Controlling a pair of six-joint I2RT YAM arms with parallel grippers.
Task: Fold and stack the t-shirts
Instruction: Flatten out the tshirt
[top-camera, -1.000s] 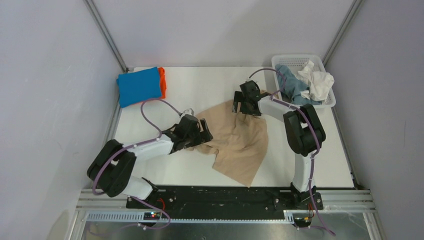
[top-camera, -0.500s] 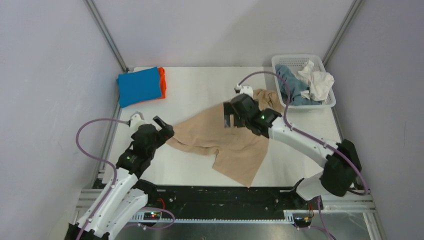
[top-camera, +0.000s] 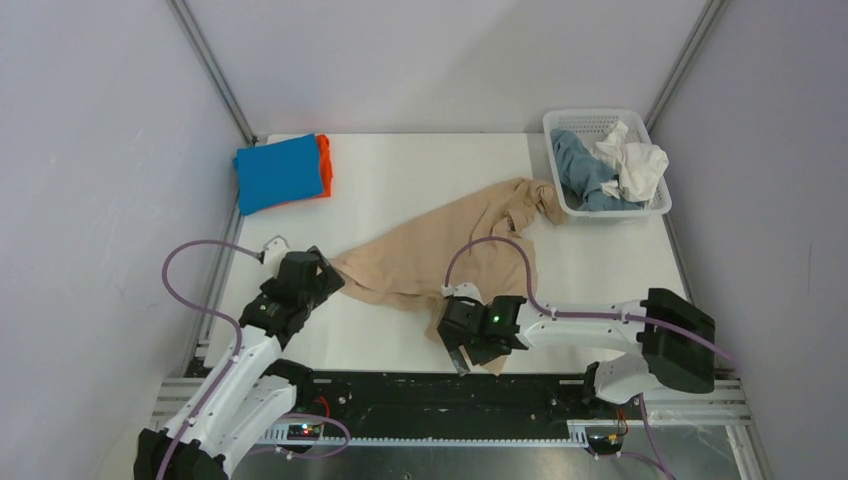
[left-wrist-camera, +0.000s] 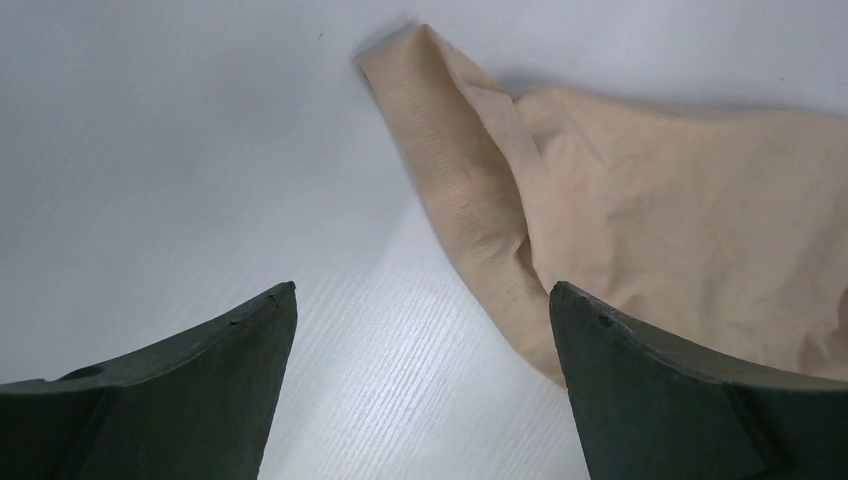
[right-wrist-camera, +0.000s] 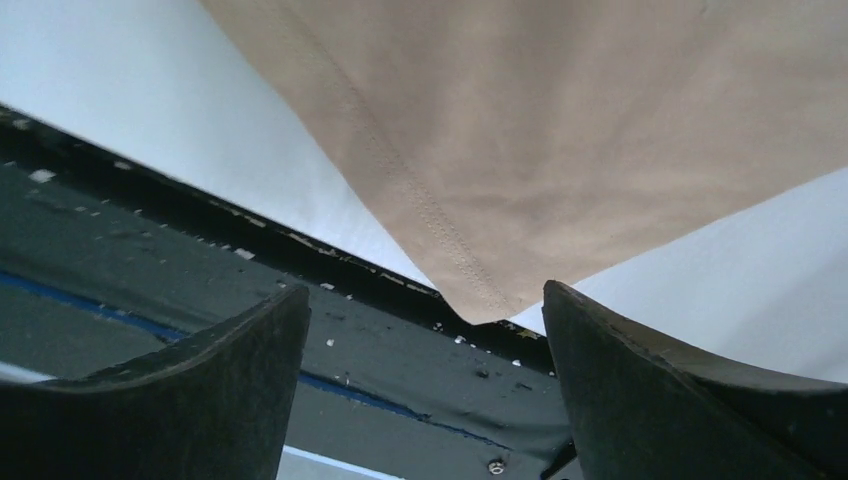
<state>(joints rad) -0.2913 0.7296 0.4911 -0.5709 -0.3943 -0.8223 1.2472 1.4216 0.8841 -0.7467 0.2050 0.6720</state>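
The beige t-shirt (top-camera: 450, 255) lies crumpled and spread across the middle of the table. My left gripper (top-camera: 318, 272) is open, just left of its left sleeve tip (left-wrist-camera: 440, 150), not touching it. My right gripper (top-camera: 462, 350) is open above the shirt's near hem corner (right-wrist-camera: 480, 290), which overhangs the table's front edge. A folded bright blue t-shirt (top-camera: 277, 171) lies on an orange t-shirt (top-camera: 324, 163) at the back left. A white t-shirt (top-camera: 634, 165) and a dusty grey-blue t-shirt (top-camera: 584, 172) sit in the basket.
The white mesh basket (top-camera: 598, 121) stands at the back right corner. The black mounting rail (top-camera: 440, 395) runs below the table's front edge; it also shows in the right wrist view (right-wrist-camera: 200, 270). Grey walls enclose the table on the left, back and right.
My right gripper has come from the shirt's far collar area to its near hem corner. My left gripper has drawn back left off the shirt. The shirt's far part now lies stretched toward the basket.
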